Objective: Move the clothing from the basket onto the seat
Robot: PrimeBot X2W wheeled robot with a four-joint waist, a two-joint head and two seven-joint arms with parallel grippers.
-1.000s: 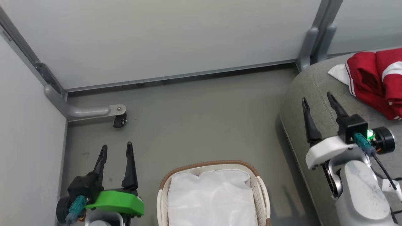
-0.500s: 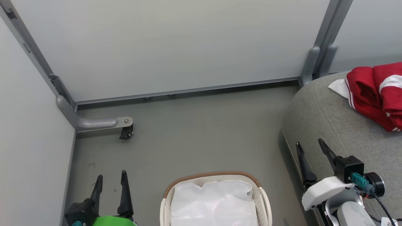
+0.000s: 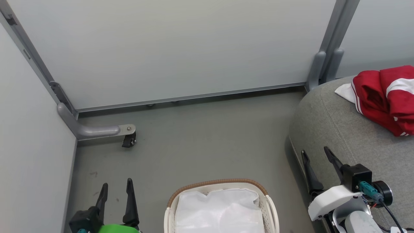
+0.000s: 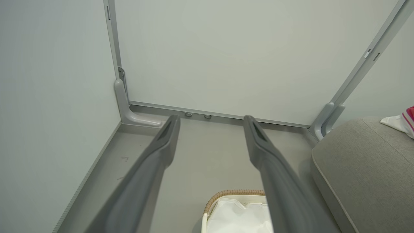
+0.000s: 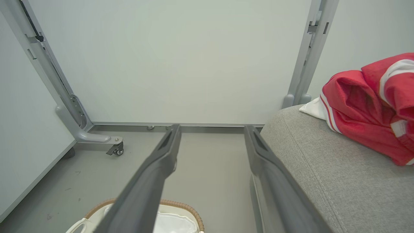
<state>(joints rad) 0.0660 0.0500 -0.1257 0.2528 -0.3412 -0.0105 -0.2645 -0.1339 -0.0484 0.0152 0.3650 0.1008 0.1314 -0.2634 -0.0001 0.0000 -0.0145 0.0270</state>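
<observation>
The red clothing [image 3: 386,97] with white bands lies bunched on the grey seat [image 3: 336,129] at the right, also seen as clothing [image 5: 365,110] on the seat [image 5: 323,174]. The white basket [image 3: 220,186] with a brown rim stands on the floor at the bottom centre, with just its white liner [image 3: 220,210] showing inside. My left gripper [image 3: 116,187] is open at the lower left, beside the basket. My right gripper [image 3: 315,152] is open at the seat's near edge, well short of the clothing. Both hold nothing.
Pale partition panels close off the back and left. A grey metal foot with a black caster [image 3: 128,140] juts onto the floor at the left. A grey post [image 3: 323,64] stands at the back corner of the seat.
The head view has tilted, shifting the whole picture down. Both grippers now sit lower in it, still open. The right gripper has drawn back from the clothing towards the seat's near edge.
</observation>
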